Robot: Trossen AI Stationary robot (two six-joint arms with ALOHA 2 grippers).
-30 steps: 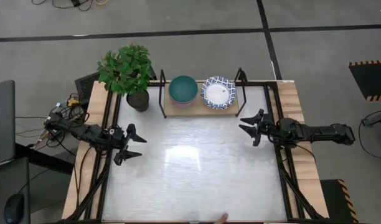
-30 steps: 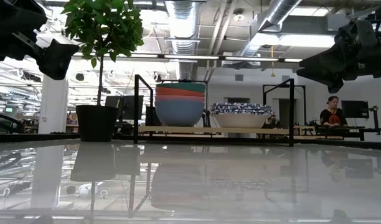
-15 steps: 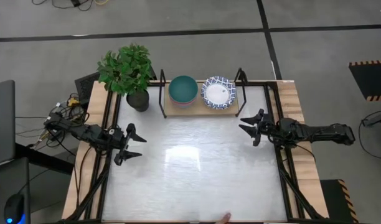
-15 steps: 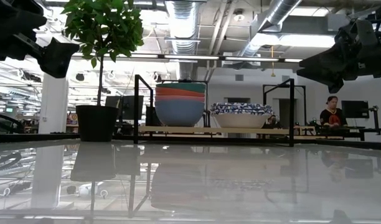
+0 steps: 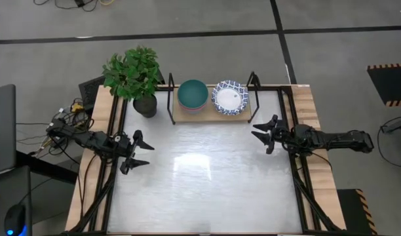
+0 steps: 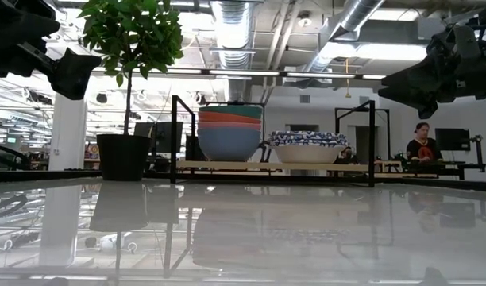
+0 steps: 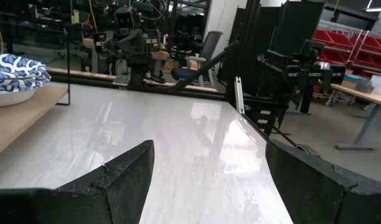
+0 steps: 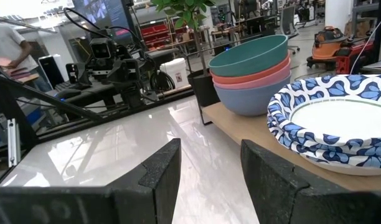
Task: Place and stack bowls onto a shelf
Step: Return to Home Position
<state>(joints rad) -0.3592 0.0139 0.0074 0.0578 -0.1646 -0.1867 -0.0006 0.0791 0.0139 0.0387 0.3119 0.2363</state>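
High view: shelf [image 5: 210, 118] holds teal-topped bowl stack [image 5: 192, 94] at the plant [image 5: 132, 72] end, patterned white bowls [image 5: 229, 98] beside it. Left gripper [image 5: 150, 155] and right gripper [image 5: 253, 130] hover partly open, empty, well apart.

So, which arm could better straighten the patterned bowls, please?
Right, probably: the right gripper, open, hangs near the shelf end holding the patterned bowls; the left gripper is farther off, nearer the plain stack.

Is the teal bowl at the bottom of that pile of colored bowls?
No, the teal bowl sits on top, and the blue bowl is lowest, resting on the shelf.
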